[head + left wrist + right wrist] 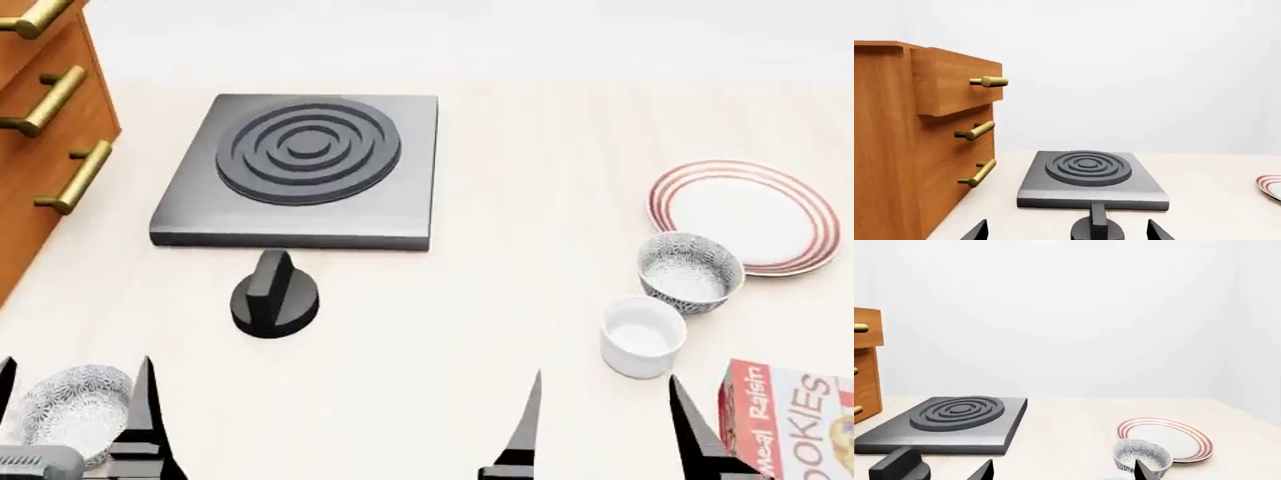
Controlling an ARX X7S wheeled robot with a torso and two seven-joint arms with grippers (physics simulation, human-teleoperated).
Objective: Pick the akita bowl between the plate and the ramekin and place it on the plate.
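Nothing of the task is looking done yet: the bowl (690, 272) is sitting on the bench (534, 150), untouched, with its rim just beside the plate (743, 214) on one side and the ramekin (642, 336) just beside it on the other. The plate is lying bare. Picking, lifting and placing are all left.

Relative to the bowl, the right pincer (603, 425) is hovering near, on the robot's side of the ramekin, with its two dark fingers standing apart and holding nothing. By my judgement it is lining up for a reach forward past the ramekin. A cookie box (794, 420) is standing just beside that pincer's outer finger.

The left pincer (74, 415) is hanging well away from the bowl, its fingers also apart, straddling a second speckled bowl (74, 410) from the head view; whether they are touching it I cannot tell.
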